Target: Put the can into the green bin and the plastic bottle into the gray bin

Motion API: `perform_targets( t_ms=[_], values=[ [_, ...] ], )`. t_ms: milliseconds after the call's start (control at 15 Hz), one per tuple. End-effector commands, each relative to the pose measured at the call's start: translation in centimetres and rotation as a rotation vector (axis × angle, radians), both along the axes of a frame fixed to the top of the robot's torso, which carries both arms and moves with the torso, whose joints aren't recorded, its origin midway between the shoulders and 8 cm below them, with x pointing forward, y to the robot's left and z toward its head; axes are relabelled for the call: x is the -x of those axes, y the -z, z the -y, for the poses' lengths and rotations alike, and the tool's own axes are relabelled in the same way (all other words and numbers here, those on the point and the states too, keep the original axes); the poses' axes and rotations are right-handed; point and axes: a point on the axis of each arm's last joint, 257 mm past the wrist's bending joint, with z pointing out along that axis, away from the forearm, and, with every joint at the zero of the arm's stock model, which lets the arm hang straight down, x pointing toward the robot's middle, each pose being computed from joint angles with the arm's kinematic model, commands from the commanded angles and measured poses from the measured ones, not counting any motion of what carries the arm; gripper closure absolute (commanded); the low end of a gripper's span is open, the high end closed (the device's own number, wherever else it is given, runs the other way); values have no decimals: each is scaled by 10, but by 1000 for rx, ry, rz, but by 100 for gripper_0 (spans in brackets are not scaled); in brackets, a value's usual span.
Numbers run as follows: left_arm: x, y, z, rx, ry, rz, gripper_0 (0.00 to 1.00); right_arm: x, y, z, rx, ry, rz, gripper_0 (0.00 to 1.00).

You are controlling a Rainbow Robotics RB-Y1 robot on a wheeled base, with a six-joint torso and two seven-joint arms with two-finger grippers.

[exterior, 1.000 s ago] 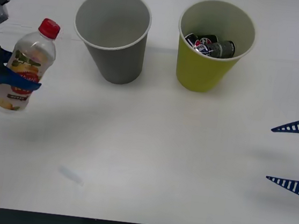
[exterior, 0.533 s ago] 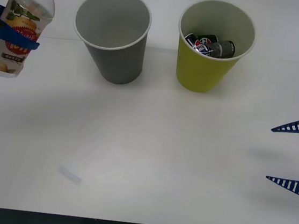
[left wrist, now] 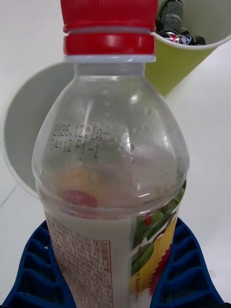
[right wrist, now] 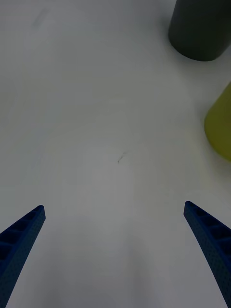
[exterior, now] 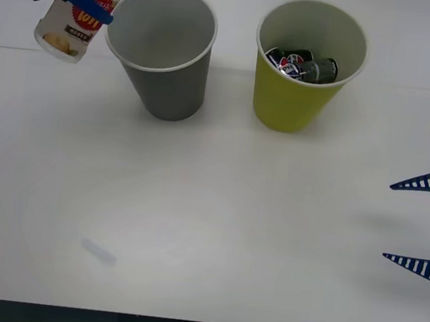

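Observation:
My left gripper (exterior: 84, 0) is shut on the plastic bottle (exterior: 83, 8) and holds it in the air at the top left, just left of the gray bin's (exterior: 165, 54) rim. In the left wrist view the plastic bottle (left wrist: 113, 159) with its red cap stands between my blue fingers (left wrist: 38, 269), with the gray bin (left wrist: 29, 120) and the green bin (left wrist: 178, 67) behind it. The green bin (exterior: 303, 70) stands right of the gray one with dark cans (exterior: 303, 65) inside. My right gripper (exterior: 424, 225) hangs open at the table's right edge, apart from both bins.
The white table (exterior: 216, 223) lies bare in front of the bins. A faint smudge (exterior: 99, 252) marks its front left. In the right wrist view the gray bin (right wrist: 199, 29) and the green bin (right wrist: 220, 127) stand beyond my open right gripper (right wrist: 115, 250).
My left gripper has lifted the plastic bottle up and rightward, from the table's left edge to beside the gray bin's rim. The right arm has not moved.

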Motion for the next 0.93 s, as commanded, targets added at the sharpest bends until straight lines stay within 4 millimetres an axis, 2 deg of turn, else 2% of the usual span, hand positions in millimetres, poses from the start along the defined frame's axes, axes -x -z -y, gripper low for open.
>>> perform_targets(
  t_ms=[67,333,533,733,933],
  values=[
    [-29,-5,19,6,-12,38,100,0,0,0,0,0,0,0],
    [-64,-8,45,25,-42,66,100,0,0,0,0,0,0,0],
    [-83,-5,58,26,-43,62,100,0,0,0,0,0,0,0],
    [-95,0,61,-21,-59,64,100,0,0,0,0,0,0,0],
    [-97,2,64,-14,-61,62,100,0,0,0,0,0,0,0]
  ],
)
